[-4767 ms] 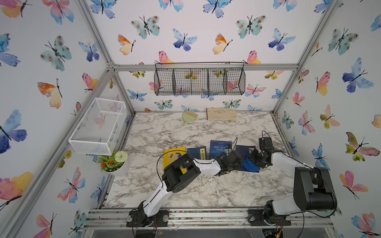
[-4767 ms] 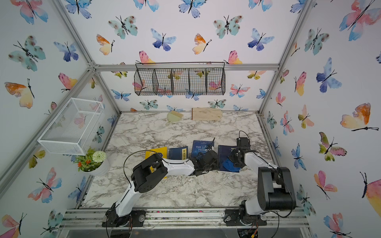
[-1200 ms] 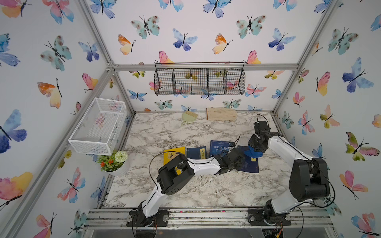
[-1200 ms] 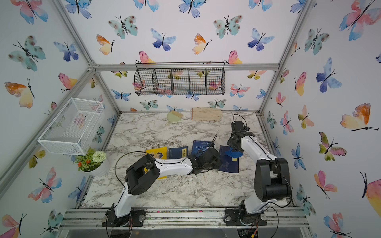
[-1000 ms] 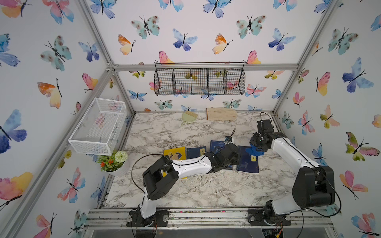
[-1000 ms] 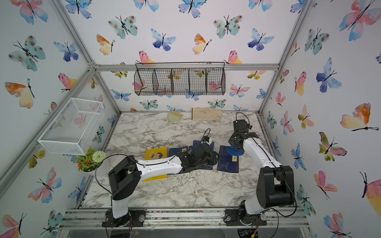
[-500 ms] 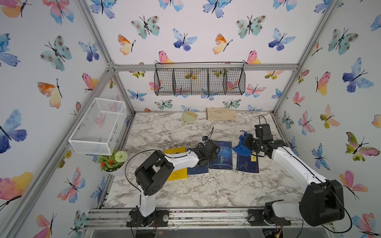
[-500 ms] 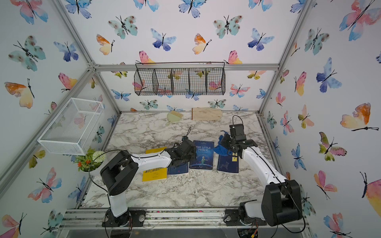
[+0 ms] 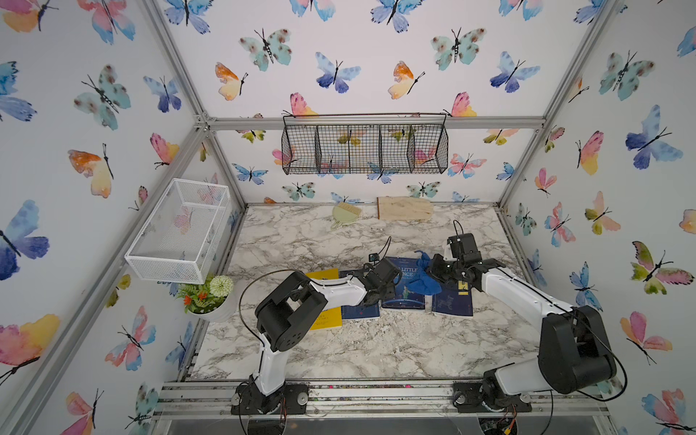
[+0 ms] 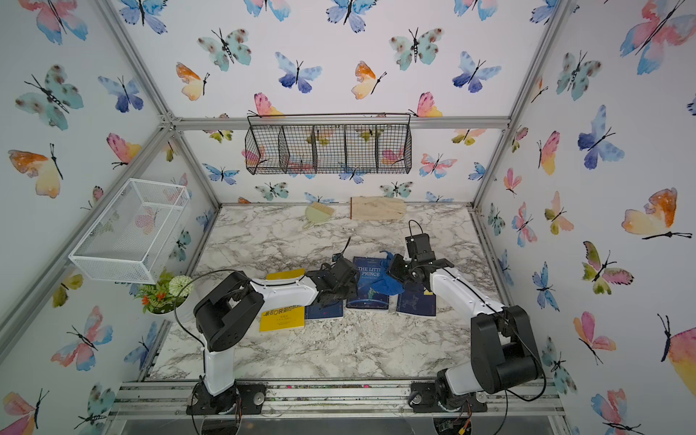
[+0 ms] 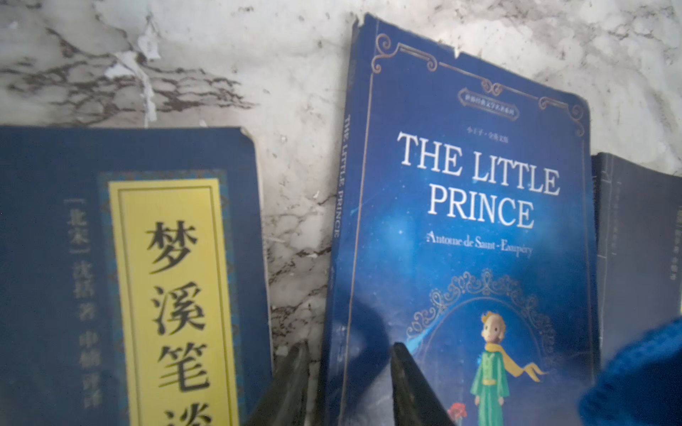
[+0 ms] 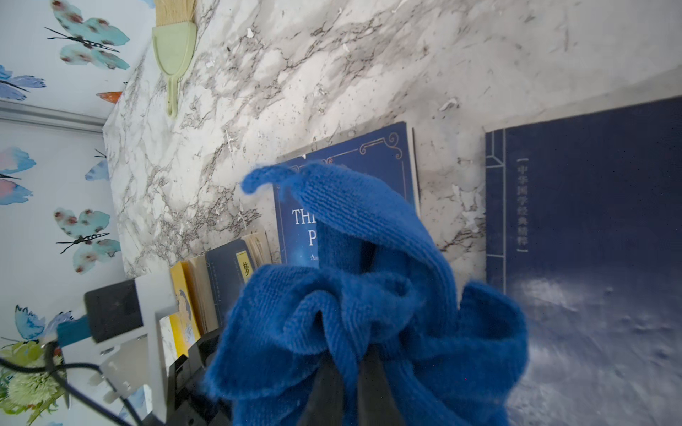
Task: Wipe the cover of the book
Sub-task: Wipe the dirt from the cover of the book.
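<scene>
We find the right gripper point(image 12: 350, 365) clenched on a bunched blue cloth point(image 12: 369, 295). In both top views the cloth hangs over the right-hand edge of The Little Prince book point(image 9: 403, 297); we cannot tell whether it touches the cover.

The book lies flat, cover up, on the marble tabletop point(image 9: 376, 346). It is third in a row of four, between a dark-blue book with a yellow label point(image 11: 166, 276) and a navy book point(image 12: 590, 221). A yellow book point(image 10: 282, 318) ends the row on the left.

The left gripper point(image 11: 347, 354) is released, its jaws parted above the spine edge of The Little Prince book and grasping nothing.
</scene>
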`<state>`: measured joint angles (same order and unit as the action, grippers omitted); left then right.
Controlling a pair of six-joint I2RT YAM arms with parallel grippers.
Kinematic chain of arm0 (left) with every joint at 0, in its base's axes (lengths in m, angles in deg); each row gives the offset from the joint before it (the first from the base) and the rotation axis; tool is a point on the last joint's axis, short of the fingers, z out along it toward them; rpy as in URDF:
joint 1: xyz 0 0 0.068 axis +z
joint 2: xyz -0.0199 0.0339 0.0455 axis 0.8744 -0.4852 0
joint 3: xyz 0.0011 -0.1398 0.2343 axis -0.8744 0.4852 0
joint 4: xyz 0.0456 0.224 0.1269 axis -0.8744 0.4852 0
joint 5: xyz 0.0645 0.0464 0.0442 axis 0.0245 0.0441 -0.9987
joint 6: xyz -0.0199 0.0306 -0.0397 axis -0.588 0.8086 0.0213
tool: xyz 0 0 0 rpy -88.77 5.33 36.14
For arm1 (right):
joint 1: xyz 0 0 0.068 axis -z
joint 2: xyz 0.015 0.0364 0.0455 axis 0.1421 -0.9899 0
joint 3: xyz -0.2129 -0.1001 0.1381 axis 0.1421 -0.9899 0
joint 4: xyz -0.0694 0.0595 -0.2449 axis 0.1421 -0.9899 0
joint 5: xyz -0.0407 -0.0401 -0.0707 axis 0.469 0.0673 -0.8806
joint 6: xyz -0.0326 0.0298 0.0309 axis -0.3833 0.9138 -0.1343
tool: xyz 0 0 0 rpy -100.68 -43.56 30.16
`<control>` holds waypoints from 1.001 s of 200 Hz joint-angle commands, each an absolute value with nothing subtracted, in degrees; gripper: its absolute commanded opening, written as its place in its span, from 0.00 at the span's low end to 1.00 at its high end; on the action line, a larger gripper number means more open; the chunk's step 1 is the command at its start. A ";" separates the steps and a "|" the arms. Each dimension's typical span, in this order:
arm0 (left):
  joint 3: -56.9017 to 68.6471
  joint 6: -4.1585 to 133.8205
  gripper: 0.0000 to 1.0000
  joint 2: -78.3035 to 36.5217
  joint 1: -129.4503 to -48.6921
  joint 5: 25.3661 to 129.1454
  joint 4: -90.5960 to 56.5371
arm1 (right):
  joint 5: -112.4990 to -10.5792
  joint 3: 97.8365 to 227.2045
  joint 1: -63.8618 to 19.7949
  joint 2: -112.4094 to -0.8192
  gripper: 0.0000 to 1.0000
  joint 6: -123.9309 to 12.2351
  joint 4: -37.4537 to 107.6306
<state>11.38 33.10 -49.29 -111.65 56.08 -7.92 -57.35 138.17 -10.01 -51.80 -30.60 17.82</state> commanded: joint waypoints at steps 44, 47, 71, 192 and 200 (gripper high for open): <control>13.32 31.60 0.20 -51.53 -112.55 55.62 -7.30 | -57.43 137.28 -13.97 -54.19 0.01 -31.80 20.15; 13.32 31.65 0.20 -51.54 -112.56 55.58 -7.31 | -57.68 137.15 -14.31 -54.53 0.01 -31.71 20.16; 13.71 32.92 0.16 -51.54 -112.55 55.80 -7.69 | -60.21 134.95 -16.16 -57.77 0.01 -31.47 20.67; 19.81 46.17 0.15 -50.72 -111.11 63.39 -18.73 | -70.29 131.48 -16.70 -66.03 0.01 -30.04 17.12; 19.36 46.96 0.15 -50.90 -110.99 64.24 -18.45 | -71.17 132.79 -16.70 -67.12 0.01 -29.90 16.29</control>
<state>18.05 42.59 -48.46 -111.43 57.48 -20.22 -61.27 132.44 -16.91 -61.31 -30.53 23.72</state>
